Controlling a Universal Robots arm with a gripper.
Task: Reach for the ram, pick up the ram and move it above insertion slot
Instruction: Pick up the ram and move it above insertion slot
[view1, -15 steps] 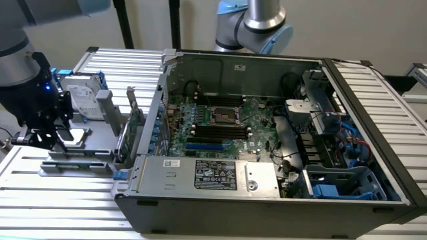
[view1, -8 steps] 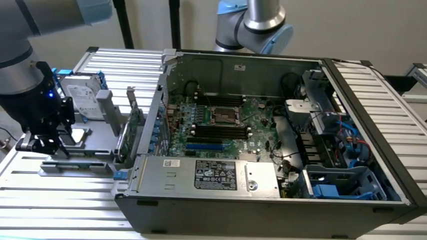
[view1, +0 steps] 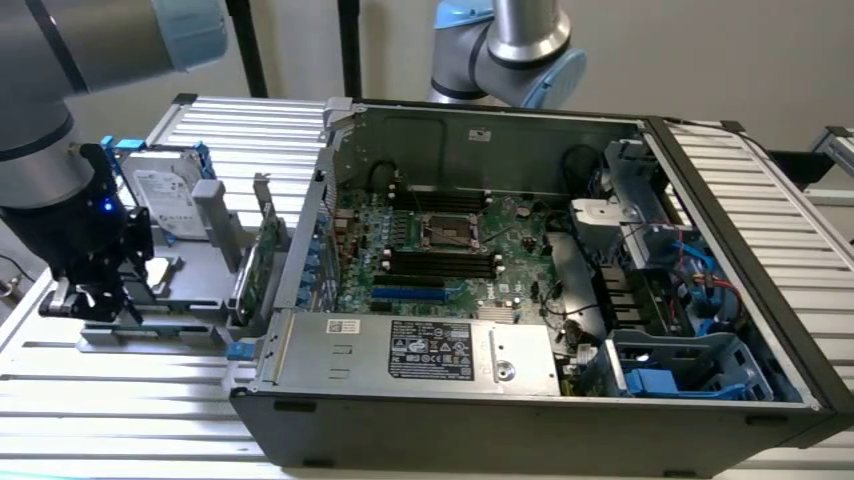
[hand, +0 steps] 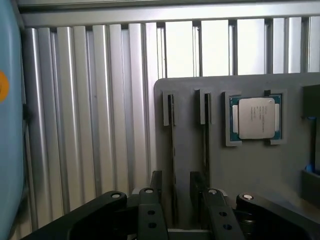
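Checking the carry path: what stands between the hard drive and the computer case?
In the exterior view, a grey upright piece and the green expansion card lie between the hard drive and the computer case.

arm (view1: 40, 70): grey-silver round tube with light blue joint caps | wrist (view1: 74, 215): black housing, one small blue light (view1: 107, 206) | pincer (hand: 176, 186): matte black, flat linkage bars (hand: 95, 210), round silver pivot pins | fingers (hand: 150, 215): black, each with a row of small round holes

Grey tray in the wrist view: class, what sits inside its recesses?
A square silver chip lies in one recess of the tray. Two thin dark sticks stand edge-on beside it; the gripper covers their near ends.
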